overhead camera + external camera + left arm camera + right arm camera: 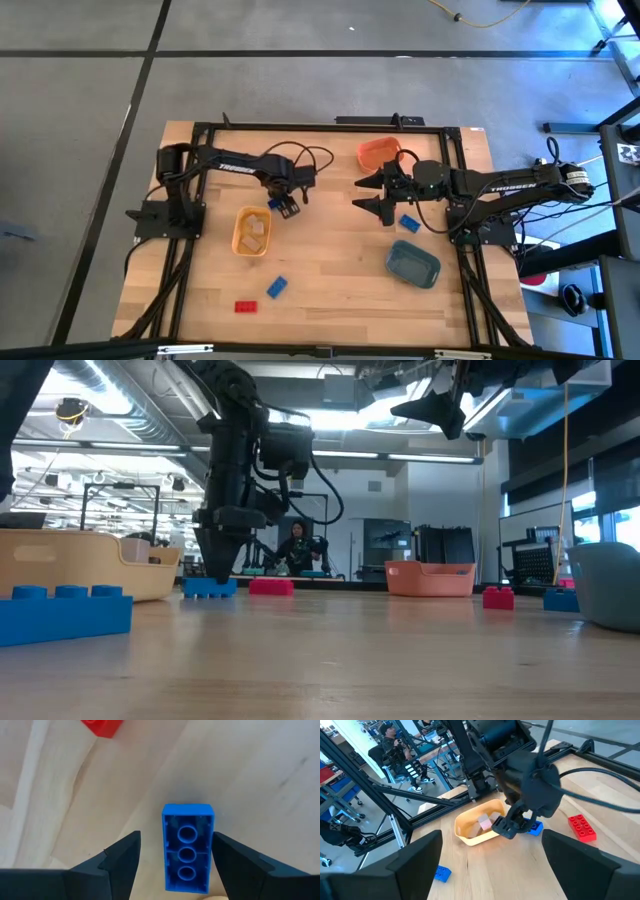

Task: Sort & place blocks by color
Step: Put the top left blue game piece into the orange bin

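Your left gripper (pixel 288 205) hangs low over a blue block (pixel 187 847), fingers part open either side of it, holding nothing.

Your left arm reaches in from the table's left edge, wrist bent down beside the yellow tray (pixel 251 231); your right gripper (pixel 378 192) is raised above mid-table near the orange tray (pixel 377 152), fingers spread wide and empty; bare wood lies between the two grippers; the blue block lies upside down, three round sockets showing, with a red block (pixel 102 727) near it; pale blocks (pixel 485 822) sit inside the yellow tray; another blue block (pixel 276 288) and a red block (pixel 245 306) lie near the front edge; one more blue block (pixel 410 222) lies just beside the slate-blue tray (pixel 413 263).
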`<state>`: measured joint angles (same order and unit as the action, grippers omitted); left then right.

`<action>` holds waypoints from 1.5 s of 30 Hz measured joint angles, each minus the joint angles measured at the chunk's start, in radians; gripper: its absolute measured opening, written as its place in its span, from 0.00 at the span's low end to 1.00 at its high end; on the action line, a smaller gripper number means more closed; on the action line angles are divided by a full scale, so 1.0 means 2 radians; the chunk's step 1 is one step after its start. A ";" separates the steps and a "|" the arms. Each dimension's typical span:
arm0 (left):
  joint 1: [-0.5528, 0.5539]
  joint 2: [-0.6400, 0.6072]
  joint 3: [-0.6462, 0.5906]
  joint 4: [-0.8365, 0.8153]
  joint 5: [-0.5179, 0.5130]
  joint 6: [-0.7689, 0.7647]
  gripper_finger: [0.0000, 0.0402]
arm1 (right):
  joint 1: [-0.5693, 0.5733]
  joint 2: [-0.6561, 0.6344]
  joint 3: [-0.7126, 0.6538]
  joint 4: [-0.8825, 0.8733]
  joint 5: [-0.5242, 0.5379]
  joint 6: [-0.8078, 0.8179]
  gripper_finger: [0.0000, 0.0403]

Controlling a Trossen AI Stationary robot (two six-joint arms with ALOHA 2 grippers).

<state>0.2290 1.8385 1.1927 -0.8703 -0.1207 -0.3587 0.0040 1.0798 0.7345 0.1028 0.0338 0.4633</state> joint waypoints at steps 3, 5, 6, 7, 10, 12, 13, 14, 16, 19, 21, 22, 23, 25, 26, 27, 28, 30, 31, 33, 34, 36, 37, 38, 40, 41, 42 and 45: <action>0.010 0.000 0.000 0.000 0.016 0.000 0.58 | 0.000 0.000 0.000 0.000 0.000 0.000 0.86; 0.013 0.000 0.000 0.000 0.017 0.001 0.58 | 0.000 0.000 0.000 0.000 0.000 0.000 0.86; 0.015 0.000 0.000 0.000 0.017 0.000 0.58 | 0.000 0.000 0.000 0.000 0.000 0.000 0.86; 0.016 0.000 0.000 0.000 0.018 0.000 0.58 | 0.000 0.000 0.000 0.000 0.000 0.000 0.86; 0.018 0.000 0.000 0.000 0.029 0.001 0.58 | 0.000 0.000 0.000 0.000 0.000 0.000 0.86; 0.018 0.003 0.000 0.000 0.035 0.001 0.58 | 0.000 0.000 0.000 0.000 0.000 0.000 0.86; 0.018 0.005 0.000 0.000 0.035 0.001 0.58 | 0.000 0.000 0.000 0.000 0.000 0.000 0.86; 0.018 0.005 -0.001 -0.001 0.036 0.001 0.58 | 0.000 0.000 0.000 0.000 0.000 0.000 0.86; 0.018 0.004 -0.005 0.008 0.041 0.001 0.58 | 0.000 0.000 0.000 0.000 0.000 0.000 0.86; 0.018 0.004 -0.019 0.021 0.047 -0.003 0.58 | 0.000 0.000 0.000 -0.002 0.000 -0.001 0.86; 0.018 0.004 -0.029 0.027 0.047 -0.004 0.58 | 0.000 0.000 0.000 -0.002 0.000 0.000 0.86; 0.018 0.004 -0.034 0.029 0.047 -0.008 0.58 | 0.000 0.000 0.000 -0.003 0.000 0.000 0.86; 0.018 0.004 -0.039 0.031 0.047 -0.012 0.58 | 0.000 0.000 0.000 -0.003 0.000 0.000 0.86; 0.018 0.002 -0.045 0.034 0.047 -0.012 0.58 | 0.000 0.000 0.000 -0.003 0.001 -0.001 0.86; 0.018 0.002 -0.046 0.035 0.047 -0.012 0.58 | 0.000 0.000 0.000 -0.004 0.001 -0.001 0.86; 0.018 0.002 -0.047 0.035 0.047 -0.012 0.58 | 0.000 0.000 0.000 -0.004 0.001 -0.001 0.86; 0.018 0.002 -0.047 0.037 0.047 -0.011 0.58 | 0.000 0.000 0.000 -0.004 0.001 -0.001 0.86; 0.016 0.002 -0.047 0.049 0.053 -0.001 0.56 | 0.000 0.000 0.000 -0.005 0.001 -0.002 0.86; 0.016 0.002 -0.048 0.054 0.057 0.004 0.55 | 0.000 0.000 0.000 -0.005 0.001 -0.002 0.86; 0.016 -0.001 -0.049 0.061 0.065 0.011 0.50 | 0.000 0.000 0.000 -0.005 0.001 -0.002 0.86; 0.016 -0.001 -0.049 0.065 0.066 0.015 0.47 | 0.000 0.000 0.000 -0.005 0.001 -0.002 0.86; 0.014 -0.001 -0.050 0.068 0.065 0.026 0.40 | 0.000 0.000 0.000 -0.005 0.001 -0.002 0.86; 0.014 -0.003 -0.050 0.068 0.065 0.034 0.36 | 0.000 0.000 0.000 -0.005 0.002 -0.002 0.86; 0.014 -0.005 -0.050 0.068 0.064 0.041 0.33 | 0.000 0.000 0.000 -0.006 0.005 -0.002 0.86; 0.014 -0.007 -0.050 0.071 0.063 0.053 0.32 | 0.000 0.000 0.000 -0.005 0.013 -0.002 0.86; 0.014 -0.011 -0.050 0.071 0.061 0.061 0.32 | 0.000 0.000 0.000 -0.005 0.013 -0.002 0.86; 0.013 -0.018 -0.050 0.075 0.060 0.065 0.32 | 0.000 0.000 0.000 -0.005 0.013 -0.002 0.86; 0.009 -0.049 -0.050 0.080 0.052 0.068 0.32 | 0.000 0.000 0.000 -0.005 0.013 -0.002 0.86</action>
<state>0.2464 1.7412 1.0927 -0.7095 -0.0168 -0.2230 0.0036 1.0798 0.7349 0.0933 0.0605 0.4595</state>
